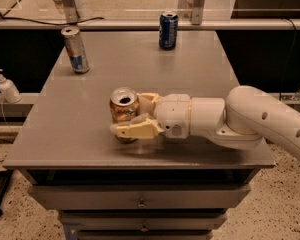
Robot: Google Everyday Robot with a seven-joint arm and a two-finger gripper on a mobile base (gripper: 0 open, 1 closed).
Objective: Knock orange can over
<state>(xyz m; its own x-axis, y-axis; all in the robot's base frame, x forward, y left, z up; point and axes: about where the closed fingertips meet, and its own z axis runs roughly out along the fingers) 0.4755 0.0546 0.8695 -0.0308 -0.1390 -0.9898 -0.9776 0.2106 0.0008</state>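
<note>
The orange can [122, 108] stands upright near the front of the grey table [140, 59], with its silver top open to view. My gripper [127, 115] reaches in from the right and has the can between its two cream fingers. The near finger [135, 130] lies across the can's lower front. The far finger [149, 101] sits by its back right side. The fingers are still closing on the can.
A slim silver-and-blue can [75, 50] stands at the back left of the table. A dark blue can [168, 30] stands at the back middle. A soap dispenser [8, 87] sits on a ledge to the left. Drawers are below the tabletop.
</note>
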